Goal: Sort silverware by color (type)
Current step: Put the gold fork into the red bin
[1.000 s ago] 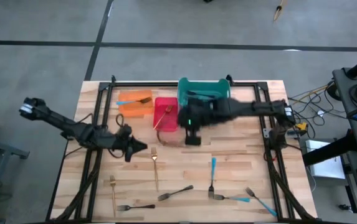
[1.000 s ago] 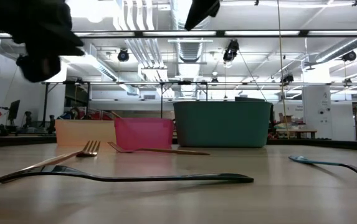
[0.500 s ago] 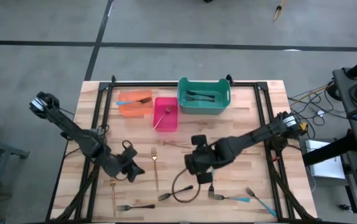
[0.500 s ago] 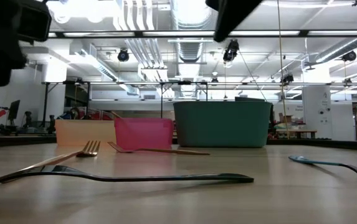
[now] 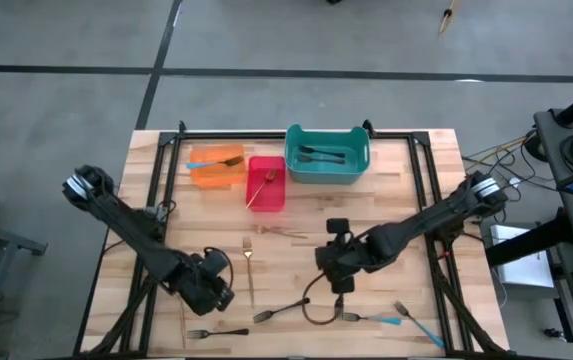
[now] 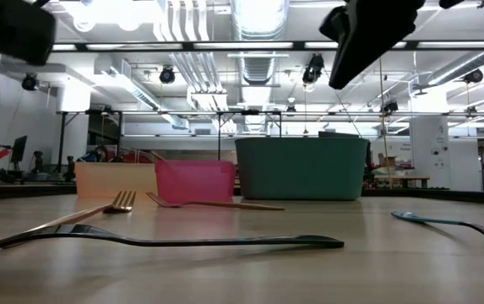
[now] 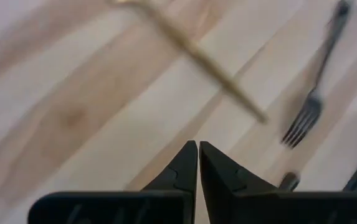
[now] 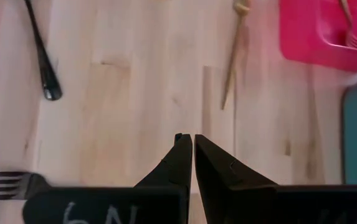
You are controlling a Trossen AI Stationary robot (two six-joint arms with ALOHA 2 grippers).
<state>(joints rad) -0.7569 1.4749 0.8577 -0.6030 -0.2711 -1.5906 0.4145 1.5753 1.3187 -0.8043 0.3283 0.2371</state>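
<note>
Between the near forks, both grippers hang over bare wood with nothing held. Left gripper [image 7: 198, 155]: fingers [image 7: 181, 168] pressed together, poised above the table [image 5: 406, 210], with 1 gold fork [image 7: 197, 53] lying ahead and 1 dark grey fork [image 7: 315, 93] beside it; from above, this gripper [image 5: 221, 296] sits near the front left, just beside the gold fork [image 5: 249, 268] and above the dark fork [image 5: 216, 332] at the front edge. Right gripper [image 8: 192, 152]: fingers [image 8: 178, 165] likewise closed, empty, over the boards, with a dark handle [image 8: 40, 53] to one side and a gold fork tip [image 8: 233, 59] ahead, near the pink bin [image 8: 324, 34]. From above, this gripper [image 5: 339, 287] hangs at table centre-front, just behind a blue-handled fork [image 5: 378, 319]; another blue-handled fork [image 5: 416, 322] lies toward the front right and a dark fork [image 5: 281, 311] just left of it. Along the far edge stand 3 bins: orange [image 5: 216, 168], holding 1 blue-handled fork; pink [image 5: 266, 183], holding gold; teal [image 5: 327, 155], holding dark forks.
</note>
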